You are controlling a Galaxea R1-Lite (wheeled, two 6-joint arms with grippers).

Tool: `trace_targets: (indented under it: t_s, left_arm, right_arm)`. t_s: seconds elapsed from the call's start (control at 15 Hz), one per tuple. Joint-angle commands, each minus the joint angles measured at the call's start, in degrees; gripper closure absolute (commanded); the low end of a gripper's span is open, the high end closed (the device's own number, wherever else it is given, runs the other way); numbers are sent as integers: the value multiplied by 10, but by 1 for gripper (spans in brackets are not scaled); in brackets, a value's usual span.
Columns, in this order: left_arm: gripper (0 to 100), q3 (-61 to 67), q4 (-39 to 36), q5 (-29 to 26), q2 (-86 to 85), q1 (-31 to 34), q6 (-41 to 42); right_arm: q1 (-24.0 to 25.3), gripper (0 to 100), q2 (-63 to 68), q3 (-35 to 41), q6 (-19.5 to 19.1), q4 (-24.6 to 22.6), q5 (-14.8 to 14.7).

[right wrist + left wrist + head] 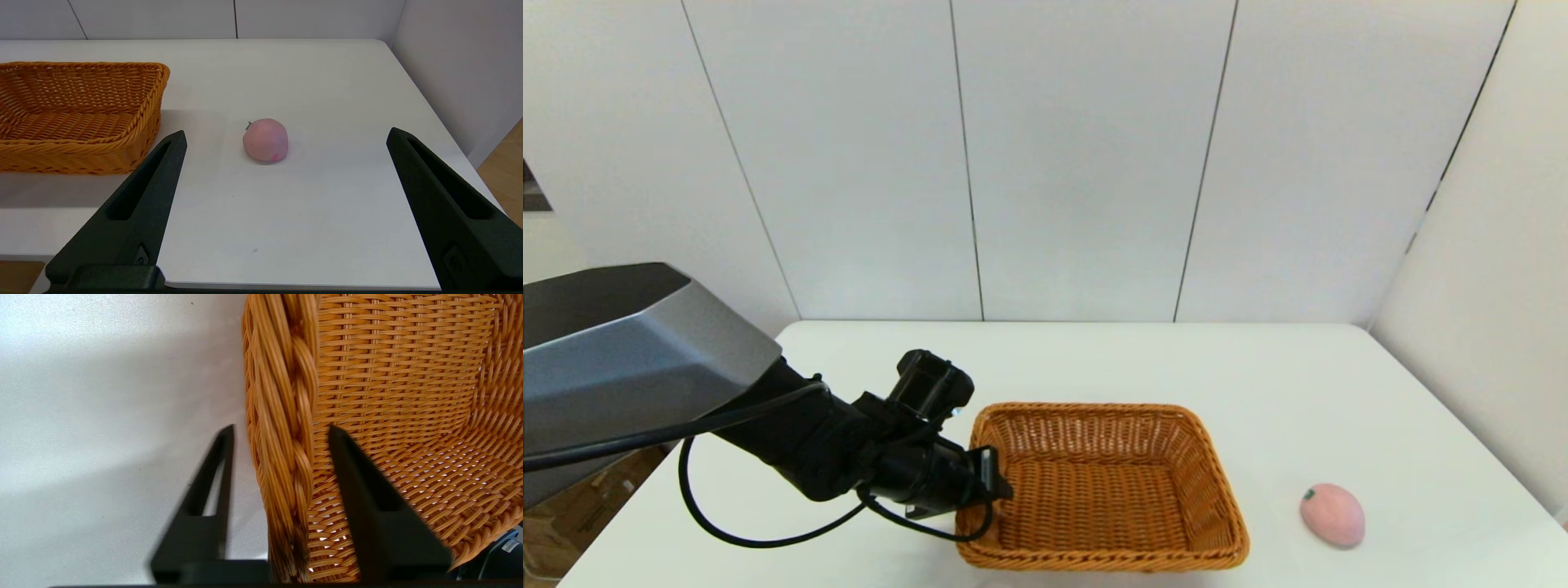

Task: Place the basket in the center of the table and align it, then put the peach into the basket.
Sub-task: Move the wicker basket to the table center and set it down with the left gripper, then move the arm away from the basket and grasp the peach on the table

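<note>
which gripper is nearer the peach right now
Right. The right gripper hangs open well back from the peach, aimed at it. The left gripper straddles the basket's left rim, the basket between them.

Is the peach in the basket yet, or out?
Out. The peach lies on the table, right of the empty basket.
</note>
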Motion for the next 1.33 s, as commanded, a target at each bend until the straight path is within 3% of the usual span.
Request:
trace_targets:
  t_s: [0.07,0.53,0.73,0.87,1.0,1.13,1.33]
  left_arm:
    - [0,0,0,1,-15,3,-1]
    - [0,1,47,3,-350,83,23]
    - [0,15,48,57,-473,111,26]
    - [0,57,48,107,-578,110,94]
    - [0,88,55,118,-683,110,151]
    - [0,89,124,120,-784,117,191]
    - [0,114,156,116,-861,236,242]
  right_arm:
    - [1,0,0,0,0,0,0]
    - [1,0,0,0,-2,0,0]
    - [1,0,0,0,0,0,0]
    - [1,0,0,0,0,0,0]
    - [1,0,0,0,0,0,0]
    - [1,0,0,0,0,0,0]
    - [1,0,0,0,0,0,0]
